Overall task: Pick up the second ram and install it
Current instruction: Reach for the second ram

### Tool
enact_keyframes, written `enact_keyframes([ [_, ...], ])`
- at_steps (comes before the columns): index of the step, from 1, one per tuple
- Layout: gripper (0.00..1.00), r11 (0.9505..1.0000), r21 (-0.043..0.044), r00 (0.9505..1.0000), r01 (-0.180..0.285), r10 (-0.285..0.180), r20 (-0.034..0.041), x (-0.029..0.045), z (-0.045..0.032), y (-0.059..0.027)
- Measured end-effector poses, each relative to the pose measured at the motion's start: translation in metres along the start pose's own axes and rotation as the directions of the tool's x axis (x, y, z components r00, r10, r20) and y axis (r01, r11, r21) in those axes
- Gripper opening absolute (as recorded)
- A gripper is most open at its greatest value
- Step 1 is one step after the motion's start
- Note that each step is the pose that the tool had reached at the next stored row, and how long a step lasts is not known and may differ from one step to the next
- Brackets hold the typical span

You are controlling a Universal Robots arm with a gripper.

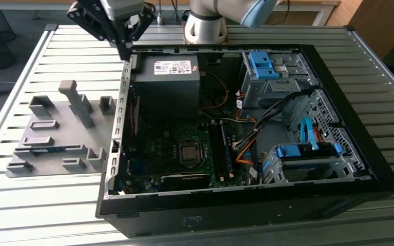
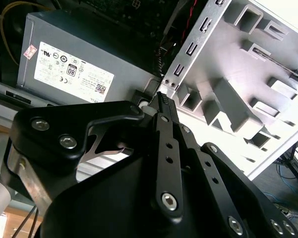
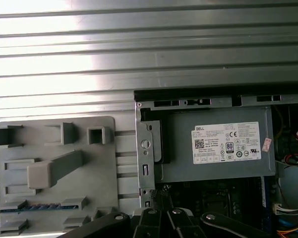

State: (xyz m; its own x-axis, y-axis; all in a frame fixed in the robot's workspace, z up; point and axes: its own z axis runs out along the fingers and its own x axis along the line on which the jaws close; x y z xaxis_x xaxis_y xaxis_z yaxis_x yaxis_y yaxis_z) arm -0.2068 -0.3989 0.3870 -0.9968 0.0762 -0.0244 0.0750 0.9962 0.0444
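Note:
The second ram (image 1: 48,149) is a thin blue-teal stick lying on edge in slots of the gray holder plate (image 1: 61,117), at the exterior view's left of the open computer case (image 1: 365,134). In the first wrist view the ram (image 3: 33,207) sits near the plate's (image 3: 44,140) lower edge. My gripper (image 1: 125,54) hangs above the case's far left corner, well away from the ram, fingers pointing down. Its black fingers (image 2: 164,130) meet at the tip with nothing between them, so it is shut and empty. In the first wrist view the gripper (image 3: 161,216) is over the case edge.
The gray power supply (image 1: 166,84) lies just below the gripper inside the case. A dark memory stick (image 1: 223,152) stands in a motherboard slot beside the processor socket (image 1: 189,152). Blue drive cages (image 1: 307,154) and cables fill the case's right side. Tall gray blocks (image 1: 77,102) rise from the holder plate.

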Motion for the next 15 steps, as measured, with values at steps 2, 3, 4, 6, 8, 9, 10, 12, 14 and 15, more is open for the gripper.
enact_keyframes([
  [2, 0.11, 1.0, 0.0, 1.0, 0.0, 0.0, 0.0, 0.0007, 0.0001, -0.0001],
  [3, 0.11, 1.0, 0.0, 1.0, 0.0, 0.0, 0.0, 0.001, 0.0001, -0.0001],
  [4, 0.11, 1.0, 0.0, 1.0, 0.0, 0.0, 0.0, 0.0014, 0.0002, -0.0001],
  [6, 0.11, 1.0, 0.0, 1.0, 0.0, 0.0, 0.0, 0.0021, 0.0002, -0.0002],
  [8, 0.11, 1.0, 0.0, 1.0, 0.0, 0.0, 0.0, 0.0028, 0.0003, -0.0002],
  [9, 0.11, 1.0, 0.0, 1.0, 0.0, 0.0, 0.0, 0.0033, 0.0003, -0.0003],
  [10, 0.11, 1.0, 0.0, 1.0, 0.0, 0.0, 0.0, 0.0037, 0.0003, -0.0003],
  [12, 0.11, 1.0, 0.0, 1.0, 0.0, 0.0, 0.0, 0.0045, 0.0003, -0.0004],
  [14, 0.11, 1.0, 0.0, 1.0, 0.0, 0.0, 0.0, 0.0053, 0.0004, -0.0004],
  [15, 0.11, 1.0, 0.0, 1.0, 0.0, 0.0, 0.0, 0.0057, 0.0004, -0.0005],
])
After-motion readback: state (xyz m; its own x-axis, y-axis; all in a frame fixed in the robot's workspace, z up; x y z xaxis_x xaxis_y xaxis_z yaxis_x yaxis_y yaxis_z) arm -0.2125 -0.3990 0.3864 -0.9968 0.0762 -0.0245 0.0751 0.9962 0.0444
